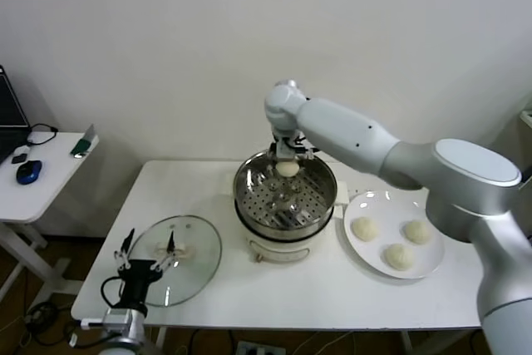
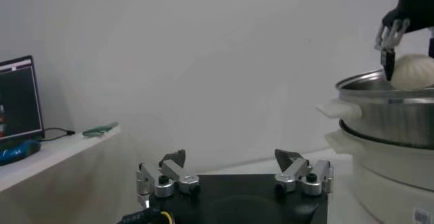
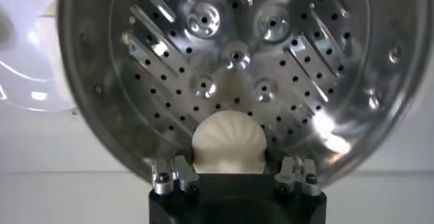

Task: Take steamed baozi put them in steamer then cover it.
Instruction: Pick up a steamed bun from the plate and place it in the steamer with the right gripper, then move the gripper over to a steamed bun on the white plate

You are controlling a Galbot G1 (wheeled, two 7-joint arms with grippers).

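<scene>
My right gripper (image 1: 287,154) hangs over the far side of the steamer (image 1: 249,174), shut on one steamed baozi (image 1: 287,170) at rim height. In the right wrist view the cream bun (image 3: 228,140) sits between the fingers (image 3: 180,171) above the perforated steel floor (image 3: 203,56). The left wrist view shows that bun (image 2: 413,72) just above the steamer rim (image 2: 386,96). Three more baozi (image 1: 364,228) lie on the white plate (image 1: 432,270) to the right. The glass cover (image 1: 199,265) lies flat at the front left. My left gripper (image 1: 148,247) is open over its near edge, empty (image 2: 229,156).
The steamer rests on a white electric pot base (image 1: 287,248) at the table's middle. A side table (image 1: 50,184) with a laptop and a blue mouse (image 1: 28,172) stands to the left. The wall runs close behind the table.
</scene>
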